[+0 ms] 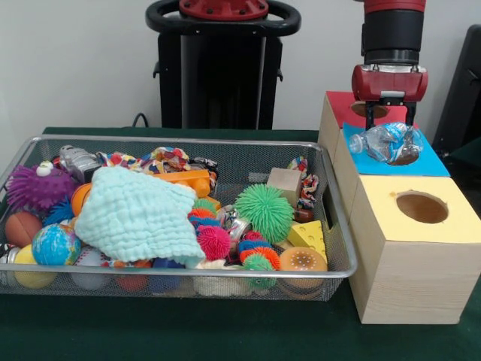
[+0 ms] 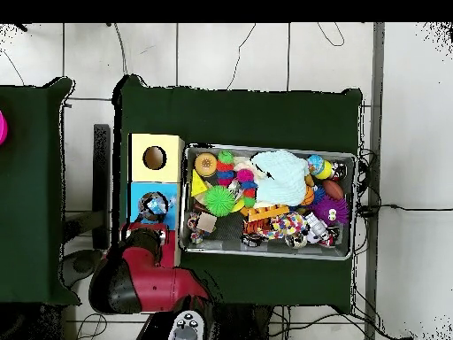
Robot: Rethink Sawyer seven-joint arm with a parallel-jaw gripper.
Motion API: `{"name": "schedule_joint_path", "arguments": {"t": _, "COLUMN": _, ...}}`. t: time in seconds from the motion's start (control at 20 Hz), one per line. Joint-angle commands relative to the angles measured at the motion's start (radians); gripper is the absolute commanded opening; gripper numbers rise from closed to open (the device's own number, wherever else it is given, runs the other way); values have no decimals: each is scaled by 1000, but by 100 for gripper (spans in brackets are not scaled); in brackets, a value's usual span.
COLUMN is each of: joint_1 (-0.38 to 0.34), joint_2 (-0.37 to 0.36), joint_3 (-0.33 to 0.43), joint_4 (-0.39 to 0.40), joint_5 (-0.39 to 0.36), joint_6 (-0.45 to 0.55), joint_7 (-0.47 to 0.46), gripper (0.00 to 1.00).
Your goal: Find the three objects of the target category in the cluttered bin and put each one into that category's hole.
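The red and black arm comes down at the far right, and its gripper hangs over the middle of three boxes lined up beside the bin; the jaws stand wide apart, pointing down, with nothing between them. Just below them a crumpled clear plastic bottle lies tilted on its side across the hole of the blue-topped box, resting on top of it; the bottle sits right under the jaws but apart from them, so it is not held.

Behind that box is the red-topped box, mostly hidden by the gripper; nearer to me is the yellow-topped box, its round hole showing dark and open.

The bin, a shallow silver wire-mesh basket, stands on the green desk just left of the boxes, well clear of the jaws; it is piled with toys: a pale mint cloth draped over the middle, a spiky green ball to its right, a purple spiky ball at the far left, a small globe ball near the front, a yellow cheese wedge, a toy burger bun, a wooden block.
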Motion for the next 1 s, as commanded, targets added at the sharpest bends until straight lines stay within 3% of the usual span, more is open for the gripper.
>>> {"name": "schedule_joint_path", "arguments": {"t": 0.05, "joint_1": 3, "joint_2": 43, "joint_3": 76, "joint_4": 18, "joint_5": 36, "joint_6": 6, "joint_7": 266, "gripper": 100}}
{"name": "schedule_joint_path", "arguments": {"t": 0.35, "joint_1": 8, "joint_2": 29, "joint_3": 68, "joint_4": 22, "joint_5": 43, "joint_6": 20, "joint_7": 262, "gripper": 100}}
{"name": "schedule_joint_path", "arguments": {"t": 0.6, "joint_1": 19, "joint_2": -25, "joint_3": 33, "joint_4": 31, "joint_5": 62, "joint_6": 126, "joint_7": 220, "gripper": 100}}
{"name": "schedule_joint_path", "arguments": {"t": 0.85, "joint_1": 35, "joint_2": -34, "joint_3": 7, "joint_4": 29, "joint_5": 67, "joint_6": 165, "joint_7": 199, "gripper": 100}}
{"name": "schedule_joint_path", "arguments": {"t": 1.0, "joint_1": 76, "joint_2": -38, "joint_3": -49, "joint_4": 16, "joint_5": 79, "joint_6": 222, "joint_7": 168, "gripper": 100}}
